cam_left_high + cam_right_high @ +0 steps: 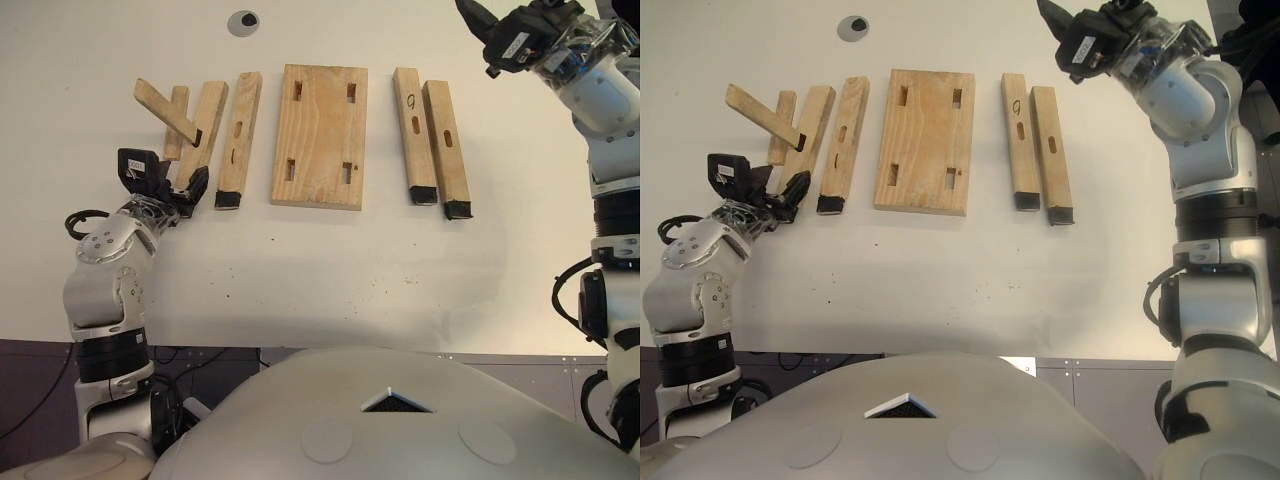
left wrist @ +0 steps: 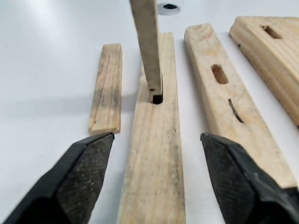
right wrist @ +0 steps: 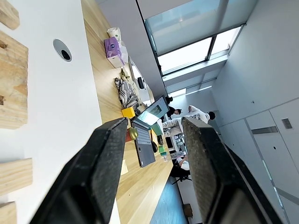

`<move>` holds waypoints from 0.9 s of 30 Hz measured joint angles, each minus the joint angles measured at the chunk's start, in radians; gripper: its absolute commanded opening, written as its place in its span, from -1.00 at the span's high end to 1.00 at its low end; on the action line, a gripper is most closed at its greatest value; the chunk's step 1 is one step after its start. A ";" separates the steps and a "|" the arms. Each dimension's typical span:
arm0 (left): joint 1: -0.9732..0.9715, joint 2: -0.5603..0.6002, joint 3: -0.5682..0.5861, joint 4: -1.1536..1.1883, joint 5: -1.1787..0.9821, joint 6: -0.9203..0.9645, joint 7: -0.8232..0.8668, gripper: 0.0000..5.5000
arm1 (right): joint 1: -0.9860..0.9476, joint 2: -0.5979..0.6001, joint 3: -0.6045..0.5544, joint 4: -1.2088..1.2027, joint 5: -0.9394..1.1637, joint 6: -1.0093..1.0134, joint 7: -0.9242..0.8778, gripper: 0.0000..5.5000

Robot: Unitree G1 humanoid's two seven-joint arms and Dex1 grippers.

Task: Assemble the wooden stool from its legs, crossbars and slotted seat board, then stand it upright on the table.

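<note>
Left wrist view has the left gripper (image 2: 156,136) wide open, straddling the leg (image 2: 154,196) with a crossbar (image 2: 147,46) tilted in its slot. Clamp off-centre and that crossbar probably pops out. Right gripper (image 3: 154,120) hangs open and empty at the left eye view's upper right; seat board (image 1: 320,135) lies mid-frame.

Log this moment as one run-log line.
left hand: open astride leftmost pale wooden leg | thin wooden crossbar: tilted in that leg's slot | right hand: open, raised | slotted wooden seat board: flat, unjoined
</note>
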 measured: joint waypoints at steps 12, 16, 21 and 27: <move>0.026 -0.006 0.006 0.025 -0.017 0.029 -0.022 0.28 | -0.076 0.007 0.006 -0.118 0.008 0.052 0.057 0.23; 0.029 -0.003 0.005 0.029 -0.016 0.014 -0.031 0.28 | -0.081 0.007 0.006 -0.158 0.016 0.063 0.075 0.23; 0.013 -0.009 0.050 0.013 -0.084 0.030 -0.045 0.28 | -0.289 0.011 0.011 -0.283 0.016 0.086 0.130 0.23; -0.181 0.034 0.193 -0.049 -0.216 0.086 -0.037 0.28 | -0.767 0.106 0.080 -0.301 -0.034 0.051 0.142 0.23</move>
